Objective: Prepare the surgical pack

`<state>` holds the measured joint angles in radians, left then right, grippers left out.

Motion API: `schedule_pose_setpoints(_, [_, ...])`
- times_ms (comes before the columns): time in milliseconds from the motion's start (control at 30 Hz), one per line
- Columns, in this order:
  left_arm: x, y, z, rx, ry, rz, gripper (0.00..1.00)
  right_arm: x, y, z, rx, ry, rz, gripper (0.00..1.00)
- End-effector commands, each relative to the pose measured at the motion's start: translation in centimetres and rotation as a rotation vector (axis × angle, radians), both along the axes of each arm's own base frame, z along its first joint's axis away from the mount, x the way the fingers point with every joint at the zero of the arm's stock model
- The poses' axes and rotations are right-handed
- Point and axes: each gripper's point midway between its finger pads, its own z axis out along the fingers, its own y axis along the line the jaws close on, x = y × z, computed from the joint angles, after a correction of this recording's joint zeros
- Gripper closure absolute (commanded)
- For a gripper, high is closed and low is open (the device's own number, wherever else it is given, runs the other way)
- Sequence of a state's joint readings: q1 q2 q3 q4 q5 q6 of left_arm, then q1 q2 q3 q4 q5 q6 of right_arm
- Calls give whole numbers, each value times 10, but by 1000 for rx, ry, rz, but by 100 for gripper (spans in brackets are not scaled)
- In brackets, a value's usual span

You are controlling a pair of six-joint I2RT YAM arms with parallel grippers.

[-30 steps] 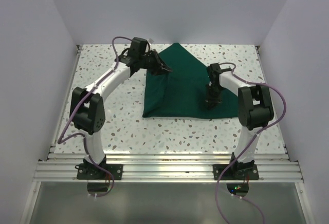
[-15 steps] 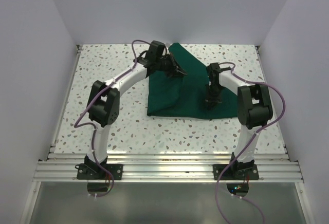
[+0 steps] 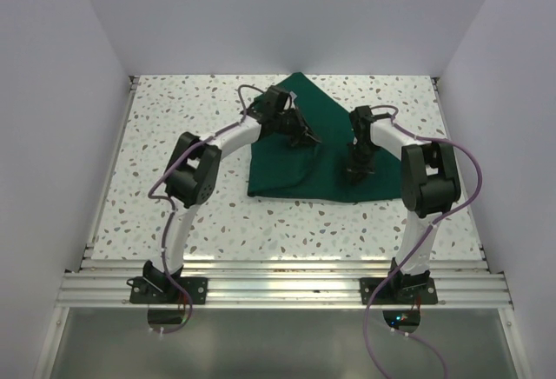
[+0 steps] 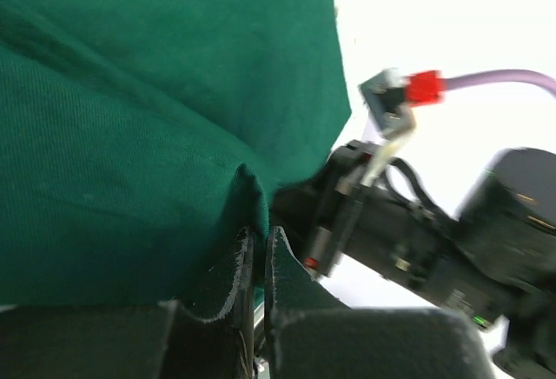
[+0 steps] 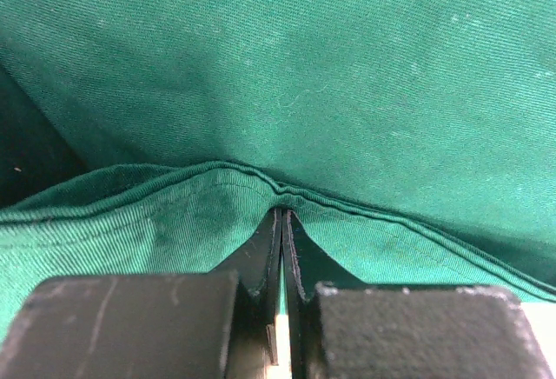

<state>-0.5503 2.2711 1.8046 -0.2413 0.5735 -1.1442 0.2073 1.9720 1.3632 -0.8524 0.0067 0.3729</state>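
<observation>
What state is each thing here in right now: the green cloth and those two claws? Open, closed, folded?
green cloth: lying on the speckled table, partly folded over itself, pinched in two places.
left gripper: shut on a raised fold of the green cloth.
right gripper: shut on a hemmed edge of the green cloth.
</observation>
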Motion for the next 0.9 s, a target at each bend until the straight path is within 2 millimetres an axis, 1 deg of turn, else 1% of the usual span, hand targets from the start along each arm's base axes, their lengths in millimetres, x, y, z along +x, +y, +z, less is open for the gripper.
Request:
schedule_pose_setpoints(0, [3, -22, 17, -79, -41, -42, 100, 0, 11, -27, 39, 22, -1, 100])
schedule_pose_setpoints(100, [5, -26, 8, -76, -32, -45, 100, 0, 12, -26, 43, 21, -2, 100])
schedule_pose_setpoints(167, [3, -28, 0, -75, -20, -52, 100, 1, 12, -26, 44, 17, -4, 100])
schedule_pose_setpoints(267, [0, -31, -6, -76, -5, -65, 98, 1, 14, -27, 50, 23, -5, 100])
schedule_pose_setpoints(367, [-1, -30, -8, -67, -15, -81, 89, 4, 14, -20, 55, 11, -6, 100])
schedule_pose_setpoints(400, [1, -31, -4, -67, -31, -88, 85, 5, 14, -16, 51, 4, -5, 100])
schedule_pose_setpoints(433, [-1, -28, -6, -45, -20, -92, 82, 9, 13, -6, 46, -16, -2, 100])
schedule_pose_setpoints(500, [2, -23, -3, -24, -46, -94, 78, 13, 11, 8, 34, -37, 4, 100])
schedule_pose_setpoints(567, [2, -16, -3, -9, -40, -88, 78, 20, 9, 33, 30, -90, 7, 100])
schedule_pose_setpoints(600, [1, -11, -8, -3, -24, -83, 77, 22, 10, 41, 32, -105, 10, 100])
schedule_pose_setpoints(667, [2, -5, -6, -1, -28, -75, 75, 24, 7, 62, 24, -141, 11, 100])
schedule_pose_setpoints(700, [3, -2, -7, 4, -26, -70, 71, 23, 9, 68, 34, -149, 12, 100])
schedule_pose_setpoints(733, [3, -1, -5, 5, -33, -71, 70, 22, 9, 74, 38, -157, 13, 100])
schedule_pose_setpoints(767, [6, 0, -2, 5, -50, -73, 65, 22, 10, 80, 42, -172, 15, 100])
schedule_pose_setpoints(833, [8, 1, 0, 9, -57, -74, 60, 15, 18, 84, 84, -165, 14, 100])
schedule_pose_setpoints(867, [9, 1, 2, 3, -61, -80, 42, 13, 22, 84, 97, -163, 13, 100])
